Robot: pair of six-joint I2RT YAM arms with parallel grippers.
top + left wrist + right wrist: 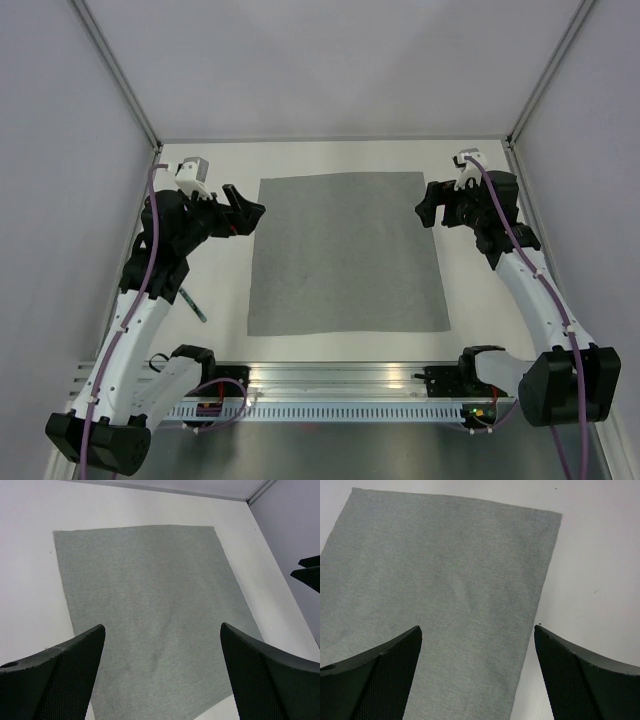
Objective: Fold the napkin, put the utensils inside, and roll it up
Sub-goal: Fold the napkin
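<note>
The grey napkin (345, 252) lies flat and unfolded on the white table; it also shows in the left wrist view (150, 610) and in the right wrist view (440, 590). My left gripper (243, 210) is open and empty, held above the table just left of the napkin's far left corner. My right gripper (430, 208) is open and empty, just right of the far right corner. One dark-handled utensil (193, 305) lies on the table near the left arm, partly hidden by it. Other utensils are out of view.
Grey walls enclose the table on the left, the far side and the right. A metal rail (340, 385) with both arm bases runs along the near edge. The right gripper's tips show at the right edge of the left wrist view (307, 572).
</note>
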